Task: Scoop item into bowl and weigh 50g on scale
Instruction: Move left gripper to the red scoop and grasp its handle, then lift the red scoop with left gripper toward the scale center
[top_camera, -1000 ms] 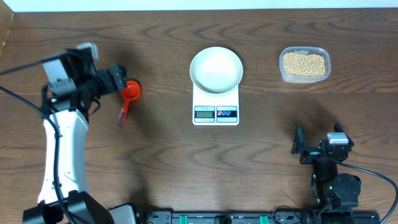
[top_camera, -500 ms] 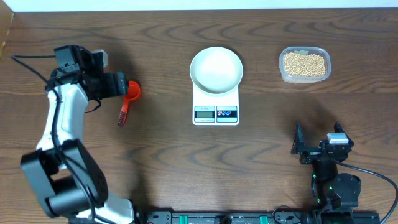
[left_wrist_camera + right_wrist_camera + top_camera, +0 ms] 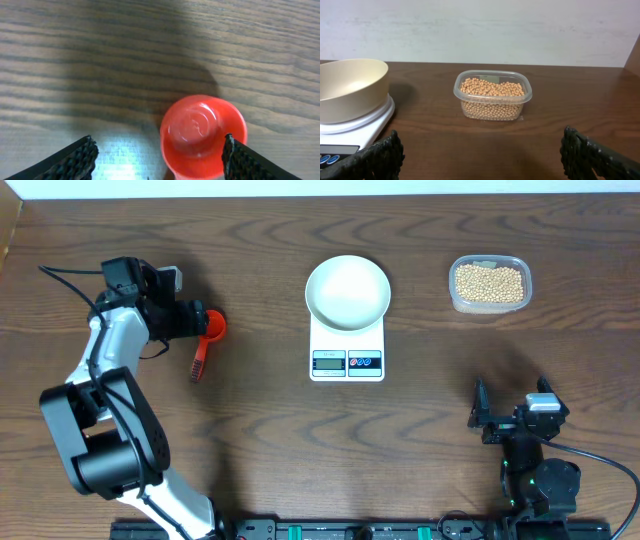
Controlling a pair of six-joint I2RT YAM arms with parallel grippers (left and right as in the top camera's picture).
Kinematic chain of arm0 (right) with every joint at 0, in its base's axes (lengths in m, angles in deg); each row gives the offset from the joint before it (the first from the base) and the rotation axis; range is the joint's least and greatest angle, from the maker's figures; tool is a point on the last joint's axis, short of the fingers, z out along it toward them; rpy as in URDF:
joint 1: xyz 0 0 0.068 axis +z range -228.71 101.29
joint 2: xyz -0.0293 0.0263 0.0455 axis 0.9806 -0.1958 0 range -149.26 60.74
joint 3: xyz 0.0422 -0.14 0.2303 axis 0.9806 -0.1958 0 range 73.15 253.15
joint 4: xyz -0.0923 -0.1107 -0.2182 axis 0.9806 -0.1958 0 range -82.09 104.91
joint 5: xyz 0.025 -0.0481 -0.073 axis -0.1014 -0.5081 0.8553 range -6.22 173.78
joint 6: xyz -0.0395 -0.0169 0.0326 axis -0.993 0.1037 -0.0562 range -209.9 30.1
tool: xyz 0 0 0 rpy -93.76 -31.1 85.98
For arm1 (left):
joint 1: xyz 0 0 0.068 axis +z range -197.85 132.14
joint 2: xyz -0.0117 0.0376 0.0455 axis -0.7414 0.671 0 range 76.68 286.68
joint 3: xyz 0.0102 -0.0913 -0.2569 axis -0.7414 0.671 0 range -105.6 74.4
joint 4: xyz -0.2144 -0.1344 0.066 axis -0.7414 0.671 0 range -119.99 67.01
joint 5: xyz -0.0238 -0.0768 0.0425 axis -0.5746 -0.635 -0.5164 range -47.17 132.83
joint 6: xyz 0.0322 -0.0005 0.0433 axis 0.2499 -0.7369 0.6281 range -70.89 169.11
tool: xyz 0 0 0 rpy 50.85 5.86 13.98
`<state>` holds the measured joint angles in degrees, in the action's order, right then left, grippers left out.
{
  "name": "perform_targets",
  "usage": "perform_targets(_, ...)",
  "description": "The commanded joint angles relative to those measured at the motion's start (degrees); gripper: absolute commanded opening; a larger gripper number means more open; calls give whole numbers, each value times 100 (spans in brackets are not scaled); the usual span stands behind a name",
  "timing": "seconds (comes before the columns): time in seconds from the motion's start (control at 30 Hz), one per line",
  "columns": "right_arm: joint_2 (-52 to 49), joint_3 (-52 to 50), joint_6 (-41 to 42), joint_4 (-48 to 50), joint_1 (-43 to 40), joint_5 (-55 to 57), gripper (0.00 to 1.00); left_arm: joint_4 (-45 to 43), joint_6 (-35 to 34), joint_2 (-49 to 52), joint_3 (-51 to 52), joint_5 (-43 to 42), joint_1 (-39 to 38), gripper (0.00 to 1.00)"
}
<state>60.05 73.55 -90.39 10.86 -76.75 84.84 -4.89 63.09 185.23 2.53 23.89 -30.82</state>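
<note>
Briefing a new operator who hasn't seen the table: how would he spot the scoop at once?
Find the white scale mid-table, then look toward the left gripper. The scoop lies right beside it: the only red thing, a small round cup with a short handle.

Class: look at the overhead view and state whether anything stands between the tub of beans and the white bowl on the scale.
Nothing visible does. Only bare table separates the tub of beans from the bowl sitting on the scale.

The left arm (image 3: 108, 345) is white with black joints, the right arm (image 3: 530, 442) black, both jaws ridged.
</note>
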Motion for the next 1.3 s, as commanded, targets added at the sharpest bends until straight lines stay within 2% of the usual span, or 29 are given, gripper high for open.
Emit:
perform_targets(0.0, 31, -9, -44, -24, 39, -13, 99, -101, 59, 247, -24, 63, 9, 79)
perform_targets(0.23, 31, -9, -44, -24, 39, -13, 99, -170, 57, 713, -24, 61, 9, 65)
perform_targets(0.5, 31, -9, -44, -24, 39, -13, 99, -240, 35, 748, -26, 57, 9, 19)
perform_targets(0.53, 31, -9, -44, -24, 39, -13, 99, -254, 9, 748, -26, 57, 9, 8)
perform_targets(0.63, 31, -9, -44, -24, 39, -13, 99, -319, -380, 723, -26, 57, 9, 7)
perform_targets(0.9, 31, -9, -44, -24, 39, -11, 99, -343, -2081, -129, -26, 52, 9, 7)
perform_targets(0.97, 31, -9, -44, -24, 39, -13, 99, -339, -2767, -522, -26, 50, 9, 7)
perform_targets(1.07, 31, -9, -44, -24, 39, -13, 99, -210, -4188, -1152, -26, -11, 9, 7)
perform_targets(1.2, 31, -9, -44, -24, 39, -13, 99, 509, -6170, -1930, -26, -173, -15, 7)
perform_targets(1.27, 31, -9, -44, -24, 39, -13, 99, 870, -6631, -2229, -26, -566, -15, 7)
